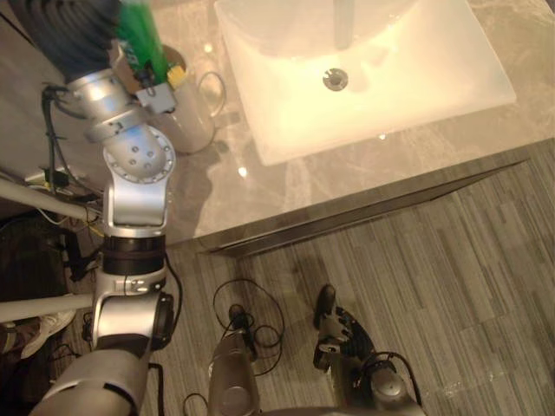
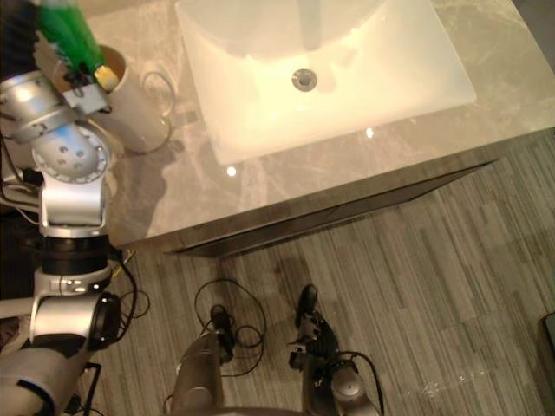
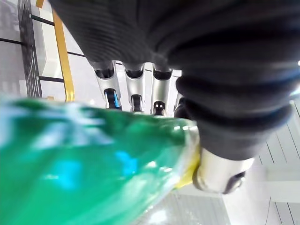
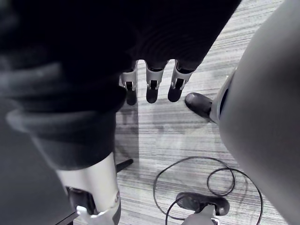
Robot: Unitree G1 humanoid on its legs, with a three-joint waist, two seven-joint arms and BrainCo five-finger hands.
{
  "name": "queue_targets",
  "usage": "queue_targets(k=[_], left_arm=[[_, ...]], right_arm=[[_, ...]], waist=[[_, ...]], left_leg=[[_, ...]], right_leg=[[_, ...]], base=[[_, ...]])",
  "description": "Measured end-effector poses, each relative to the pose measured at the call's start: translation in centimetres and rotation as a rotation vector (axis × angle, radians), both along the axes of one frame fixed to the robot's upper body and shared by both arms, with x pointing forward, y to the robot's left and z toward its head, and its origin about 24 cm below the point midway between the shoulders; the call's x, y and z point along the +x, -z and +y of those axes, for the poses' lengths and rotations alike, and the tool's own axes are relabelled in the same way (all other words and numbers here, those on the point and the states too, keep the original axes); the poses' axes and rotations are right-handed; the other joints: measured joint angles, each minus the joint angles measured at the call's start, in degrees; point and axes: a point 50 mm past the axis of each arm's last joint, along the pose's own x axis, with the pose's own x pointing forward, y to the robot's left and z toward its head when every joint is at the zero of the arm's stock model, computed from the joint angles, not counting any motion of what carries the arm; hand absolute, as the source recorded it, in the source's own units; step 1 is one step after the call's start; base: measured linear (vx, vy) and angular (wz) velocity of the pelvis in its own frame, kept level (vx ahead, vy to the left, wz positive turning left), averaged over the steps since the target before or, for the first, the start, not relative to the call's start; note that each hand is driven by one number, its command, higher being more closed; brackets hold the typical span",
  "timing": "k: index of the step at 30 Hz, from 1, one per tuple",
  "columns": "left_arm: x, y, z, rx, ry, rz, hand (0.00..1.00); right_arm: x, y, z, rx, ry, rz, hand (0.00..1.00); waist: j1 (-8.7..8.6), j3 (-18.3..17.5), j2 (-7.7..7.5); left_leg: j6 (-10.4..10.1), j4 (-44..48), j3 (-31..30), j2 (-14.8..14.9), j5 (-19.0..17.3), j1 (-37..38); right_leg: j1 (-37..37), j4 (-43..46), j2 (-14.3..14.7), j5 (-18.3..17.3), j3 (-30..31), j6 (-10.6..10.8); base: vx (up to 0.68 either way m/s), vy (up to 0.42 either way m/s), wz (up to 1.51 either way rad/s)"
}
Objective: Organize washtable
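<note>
My left hand [image 1: 74, 35] is raised over the back left corner of the counter. It is opening around a green tube-like item [image 1: 143, 35] with a yellow end [image 1: 176, 76]. In the left wrist view the green item [image 3: 89, 164] lies between the fingers [image 3: 133, 86] and the thumb [image 3: 220, 173]. Its yellow end points down at the mouth of a white mug [image 1: 195, 117] with a handle; whether it is inside the mug is unclear. My right hand [image 4: 150, 82] hangs low over the wooden floor, fingers relaxed and holding nothing.
A white rectangular basin [image 1: 434, 87] with a metal drain [image 1: 336, 79] and a faucet [image 1: 344, 22] takes up the counter's middle and right. Bare grey marble counter [image 1: 260, 186] lies in front of the mug, ending at a front edge [image 1: 364, 212].
</note>
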Motion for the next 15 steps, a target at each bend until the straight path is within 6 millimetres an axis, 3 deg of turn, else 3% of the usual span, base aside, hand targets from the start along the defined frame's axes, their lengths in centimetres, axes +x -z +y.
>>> queue_targets(k=[15], left_arm=[[0.08,0.39,0.09,0.002,-0.003,0.014,0.00]], right_arm=[[-0.17,-0.09,0.03,0.003,0.001,-0.003,0.00]], waist=[[-0.07,-0.03,-0.14]], left_leg=[[0.01,-0.05,-0.03,0.00,0.00,0.00]], right_leg=[[0.05,-0.01,0.00,0.03,-0.01,-0.04]], base=[[0.00,0.000,0.00]])
